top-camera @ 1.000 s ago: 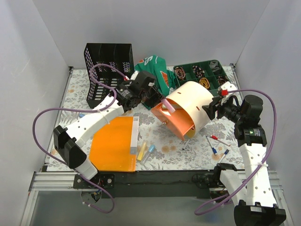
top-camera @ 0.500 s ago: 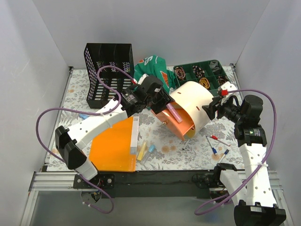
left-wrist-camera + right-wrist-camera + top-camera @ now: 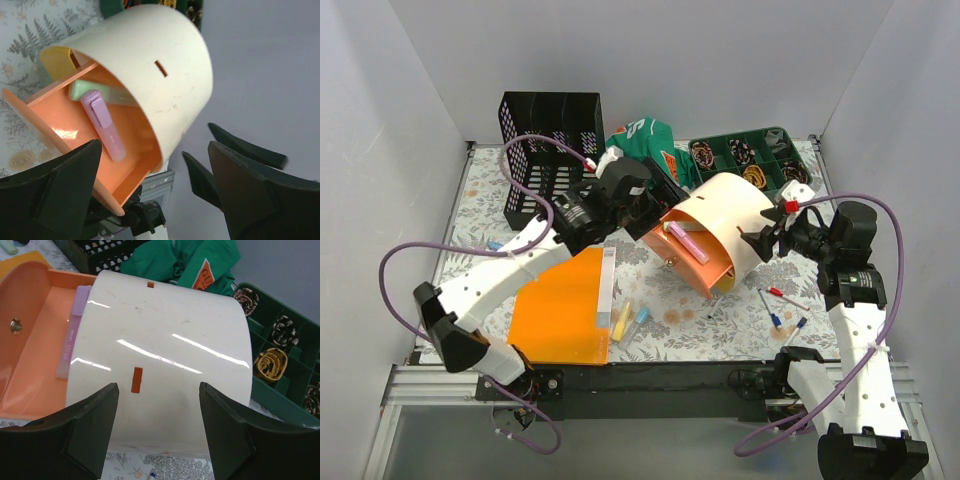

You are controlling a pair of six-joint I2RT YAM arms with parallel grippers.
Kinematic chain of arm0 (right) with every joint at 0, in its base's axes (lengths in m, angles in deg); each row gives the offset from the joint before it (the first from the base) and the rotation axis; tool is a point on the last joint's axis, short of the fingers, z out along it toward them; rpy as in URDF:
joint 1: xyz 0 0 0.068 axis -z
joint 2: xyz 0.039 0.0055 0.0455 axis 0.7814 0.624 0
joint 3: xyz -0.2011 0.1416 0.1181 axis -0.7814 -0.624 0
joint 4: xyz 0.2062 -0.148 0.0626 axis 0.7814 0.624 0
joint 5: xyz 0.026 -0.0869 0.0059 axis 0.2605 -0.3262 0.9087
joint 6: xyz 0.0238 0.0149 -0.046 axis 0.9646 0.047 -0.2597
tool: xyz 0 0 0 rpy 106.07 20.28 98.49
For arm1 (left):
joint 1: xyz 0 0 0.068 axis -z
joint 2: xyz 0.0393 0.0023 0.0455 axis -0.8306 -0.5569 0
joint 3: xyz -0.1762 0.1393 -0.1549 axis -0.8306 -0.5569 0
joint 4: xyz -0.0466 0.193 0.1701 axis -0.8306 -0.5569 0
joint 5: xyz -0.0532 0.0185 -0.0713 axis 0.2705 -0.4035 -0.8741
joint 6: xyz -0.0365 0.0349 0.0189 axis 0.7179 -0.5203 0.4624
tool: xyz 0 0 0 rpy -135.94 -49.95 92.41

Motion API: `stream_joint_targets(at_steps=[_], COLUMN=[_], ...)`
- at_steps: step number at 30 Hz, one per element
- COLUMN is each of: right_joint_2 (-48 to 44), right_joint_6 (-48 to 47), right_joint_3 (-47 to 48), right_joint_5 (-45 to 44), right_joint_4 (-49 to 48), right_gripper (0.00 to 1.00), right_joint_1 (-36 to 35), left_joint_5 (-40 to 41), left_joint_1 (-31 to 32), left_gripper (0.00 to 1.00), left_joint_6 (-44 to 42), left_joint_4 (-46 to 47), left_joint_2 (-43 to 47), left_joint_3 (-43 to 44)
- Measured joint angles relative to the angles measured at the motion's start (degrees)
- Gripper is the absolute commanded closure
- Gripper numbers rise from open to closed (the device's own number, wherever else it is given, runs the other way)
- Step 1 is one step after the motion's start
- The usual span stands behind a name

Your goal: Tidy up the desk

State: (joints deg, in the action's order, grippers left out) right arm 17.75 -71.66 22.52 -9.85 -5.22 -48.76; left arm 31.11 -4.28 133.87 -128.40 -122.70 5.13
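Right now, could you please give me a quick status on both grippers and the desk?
Left gripper open, right gripper open. Purple highlighter lying in cream-and-orange round organizer. Leaf-print desk cluttered: loose pens, orange folder.

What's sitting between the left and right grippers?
The cream-and-orange organizer, on its side, lies between the left gripper and right gripper; clearest in the top external view.

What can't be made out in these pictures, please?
- Green highlighter: left wrist, partly hidden under the cover.
- Tray: right wrist, cut off at the right edge.
- Right gripper, its hold on the cover: right wrist, contact hidden behind its fingers.
- Rack, its inside: top view, left arm hides part of it.
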Motion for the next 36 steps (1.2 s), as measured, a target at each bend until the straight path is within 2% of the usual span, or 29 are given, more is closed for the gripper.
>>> stream_joint_targets(at_steps=[1,3,7,11,13,18,22,27,31,36], right_joint_2=[0.26,1.07,3.8,7.04,8.48,14.21,20.94,29.03,34.51,41.27], right_joint_6=[-1.09,-4.13,-10.43,-13.92,-14.84,-20.81,-29.66,-38.34,-41.22,-41.79], right_joint_3=[0.02,0.59,4.83,11.47,14.19,20.55,26.16,28.94,28.92,28.76], right_joint_5=[1.79,5.92,13.9,22.01,23.89,24.46,20.81,10.64,1.73,-9.84], right_joint_4=[0.5,3.02,9.46,12.9,13.55,17.44,23.87,29.88,32.3,32.5], right_gripper=[0.25,0.25,0.23,0.23,0.23,0.23,0.23,0.27,0.31,0.39], right_joint_1=[0.0,0.02,0.0,-1.66,-6.4,-23.28,-36.57,-52.09,-61.11,-70.1], left_joint_5=[0.79,2.36,4.35,5.53,6.69,13.03,20.31,28.39,33.33,38.64], left_joint_1=[0.0,-0.02,-0.22,-0.52,-0.55,-0.57,-0.66,-0.76,-0.76,-0.76], left_gripper=[0.04,0.02,0.02,0.02,0.02,0.02,0.02,0.02,0.02,0.02], left_joint_6=[-1.14,-3.87,-13.07,-27.15,-33.33,-44.52,-50.07,-52.57,-52.17,-51.19], left_joint_4=[0.48,2.82,9.07,15.26,17.46,19.04,20.17,20.83,20.52,19.58], left_joint_2=[1.36,5.18,15.41,25.35,29.11,36.41,41.33,48.94,55.54,60.06], left_joint_3=[-0.22,-2.05,-9.6,-18.34,-22.64,-33.75,-41.51,-50.05,-54.75,-55.34])
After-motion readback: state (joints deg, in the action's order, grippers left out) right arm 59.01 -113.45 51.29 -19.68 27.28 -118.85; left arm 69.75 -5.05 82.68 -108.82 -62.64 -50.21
